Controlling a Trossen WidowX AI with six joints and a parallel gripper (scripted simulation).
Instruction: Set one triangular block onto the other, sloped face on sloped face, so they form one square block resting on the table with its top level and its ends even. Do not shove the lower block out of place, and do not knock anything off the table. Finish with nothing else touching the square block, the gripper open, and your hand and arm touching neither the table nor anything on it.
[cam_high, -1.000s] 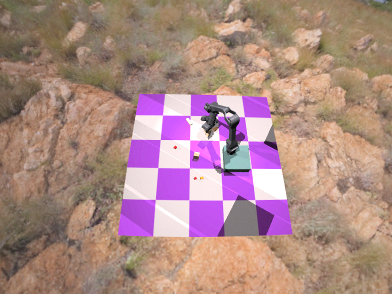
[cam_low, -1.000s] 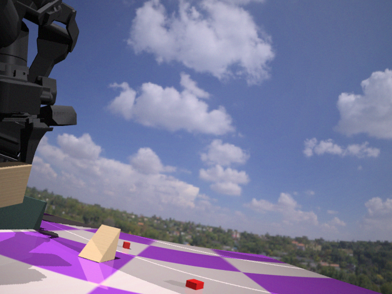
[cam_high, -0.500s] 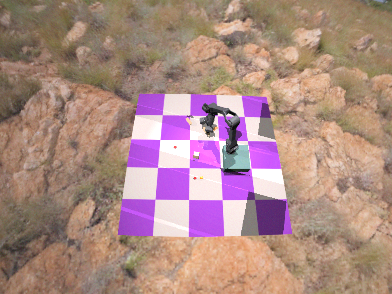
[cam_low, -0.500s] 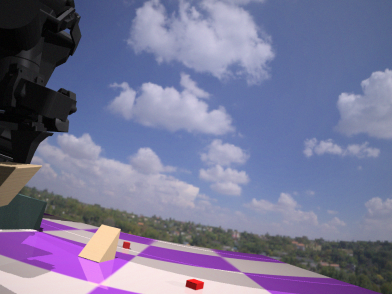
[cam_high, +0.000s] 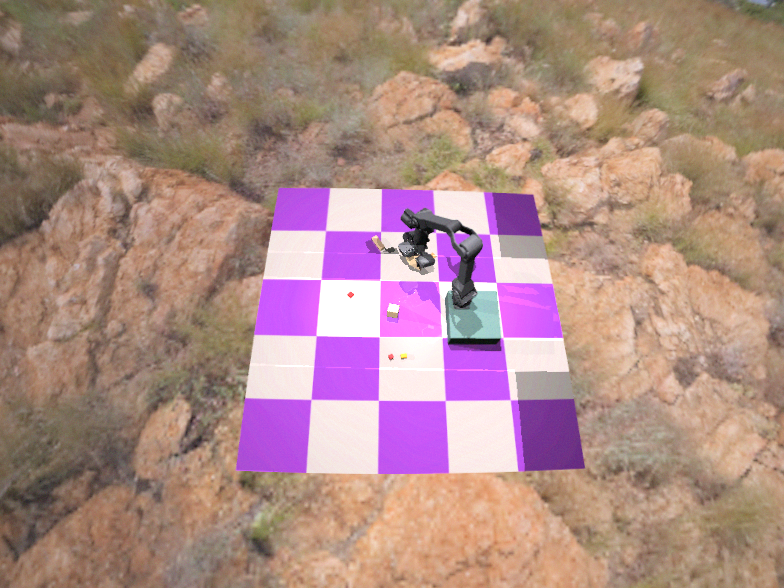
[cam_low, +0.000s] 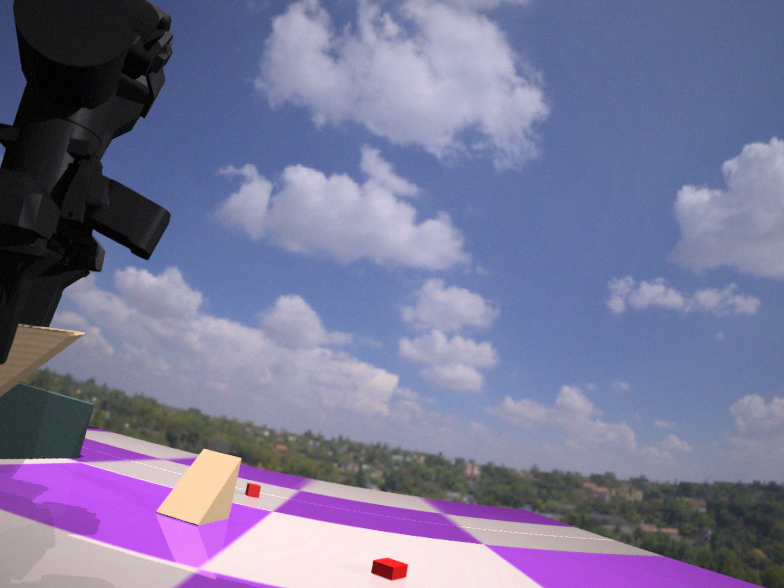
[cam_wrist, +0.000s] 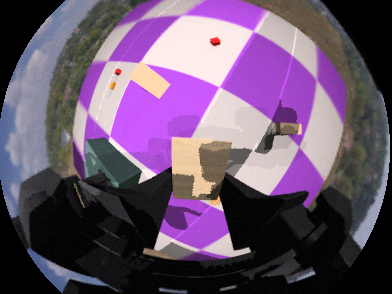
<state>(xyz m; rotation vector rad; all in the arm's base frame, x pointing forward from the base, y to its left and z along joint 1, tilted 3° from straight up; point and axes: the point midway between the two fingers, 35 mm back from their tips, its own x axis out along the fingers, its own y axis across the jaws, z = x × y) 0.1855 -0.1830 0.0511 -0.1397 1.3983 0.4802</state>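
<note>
One triangular block (cam_high: 393, 310) (cam_low: 201, 487) (cam_wrist: 150, 80) rests on the table, its sloped face up, on a purple square. My gripper (cam_high: 416, 256) (cam_wrist: 196, 170) is shut on the other triangular block (cam_low: 31, 354) (cam_wrist: 187, 160), raised above the table and away from the resting block. In the exterior view the held block shows a pointed edge at its upper right, and its left part is cut off by the frame. In the wrist view it sits between both fingertips. Its exact tilt is hard to tell.
A tan piece (cam_high: 378, 242) (cam_wrist: 290, 129) lies beyond the gripper. Red cubes lie about, one (cam_high: 350, 294) (cam_low: 389, 568) (cam_wrist: 215, 41) alone and another (cam_high: 390, 356) (cam_low: 253, 490) (cam_wrist: 118, 72) beside a yellow piece (cam_high: 403, 356) (cam_wrist: 112, 85). A green box (cam_high: 484, 316) (cam_low: 44, 424) (cam_wrist: 112, 165) stands at the arm's base.
</note>
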